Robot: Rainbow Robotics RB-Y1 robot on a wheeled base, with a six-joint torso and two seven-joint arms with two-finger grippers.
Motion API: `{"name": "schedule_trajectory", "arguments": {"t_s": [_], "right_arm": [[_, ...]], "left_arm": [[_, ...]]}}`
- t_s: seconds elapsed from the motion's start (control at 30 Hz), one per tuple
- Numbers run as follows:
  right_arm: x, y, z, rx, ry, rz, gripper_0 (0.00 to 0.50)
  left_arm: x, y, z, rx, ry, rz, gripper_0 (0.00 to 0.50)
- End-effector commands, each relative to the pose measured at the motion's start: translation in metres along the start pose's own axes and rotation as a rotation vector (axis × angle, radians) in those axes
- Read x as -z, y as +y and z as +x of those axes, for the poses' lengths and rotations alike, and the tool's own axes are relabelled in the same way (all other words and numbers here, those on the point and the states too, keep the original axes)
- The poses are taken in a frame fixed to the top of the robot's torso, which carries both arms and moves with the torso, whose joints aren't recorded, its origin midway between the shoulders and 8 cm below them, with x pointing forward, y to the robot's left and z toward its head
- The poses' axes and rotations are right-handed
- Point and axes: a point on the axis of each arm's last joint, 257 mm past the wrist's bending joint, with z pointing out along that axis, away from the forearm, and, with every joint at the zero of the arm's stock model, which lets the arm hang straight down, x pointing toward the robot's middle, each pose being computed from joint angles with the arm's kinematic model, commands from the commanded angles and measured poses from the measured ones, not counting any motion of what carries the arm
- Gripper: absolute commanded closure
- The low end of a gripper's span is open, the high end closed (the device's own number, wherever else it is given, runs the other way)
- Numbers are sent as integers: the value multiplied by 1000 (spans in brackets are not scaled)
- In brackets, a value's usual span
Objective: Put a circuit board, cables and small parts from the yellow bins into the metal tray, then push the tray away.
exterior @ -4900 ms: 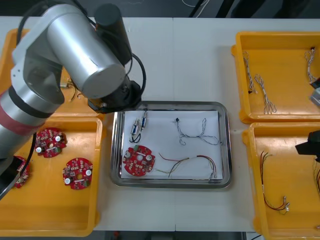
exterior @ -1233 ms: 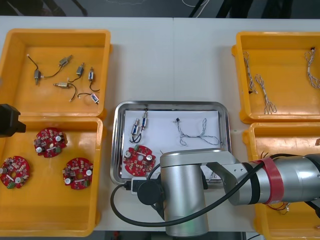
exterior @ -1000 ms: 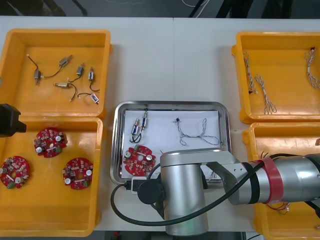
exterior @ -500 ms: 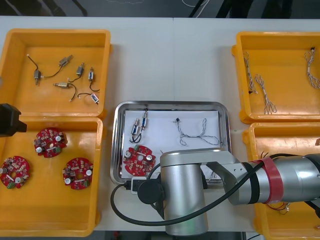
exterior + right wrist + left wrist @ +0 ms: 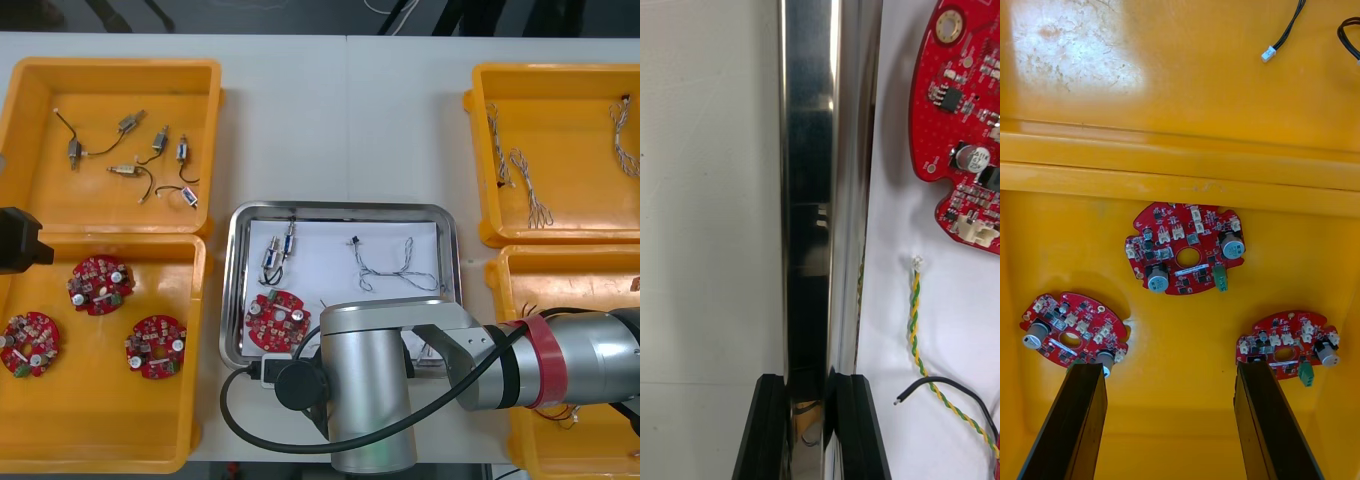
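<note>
Fingers of the right gripper (image 5: 809,386) were closed on the near rim of the shiny rectangular metal tray (image 5: 809,187), one set outside the rim and one inside. On the tray's white lining a round red circuit board (image 5: 970,127), a twisted blue and white cable (image 5: 395,265) and a small metal part (image 5: 278,255) were laid. The left gripper (image 5: 1172,424) was held spread wide and empty above a yellow plastic bin (image 5: 1180,172), in which three more red boards (image 5: 1185,247) were seen.
</note>
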Motion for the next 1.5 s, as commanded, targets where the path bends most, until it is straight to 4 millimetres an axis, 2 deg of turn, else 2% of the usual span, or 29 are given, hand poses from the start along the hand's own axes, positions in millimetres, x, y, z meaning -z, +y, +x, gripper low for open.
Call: {"name": "schedule_trajectory", "arguments": {"t_s": [0.03, 0.8, 1.2, 1.5], "right_arm": [[8, 13, -16, 69, -52, -2, 500], [19, -48, -2, 110, -43, 64, 500], [13, -82, 4, 77, 2, 39, 500], [12, -105, -1, 27, -1, -9, 500]], "left_arm": [[9, -2, -6, -48, -43, 15, 0], [9, -2, -6, -48, -43, 15, 0], [9, -2, -6, -48, -43, 15, 0], [9, -2, -6, -48, -43, 15, 0]]}}
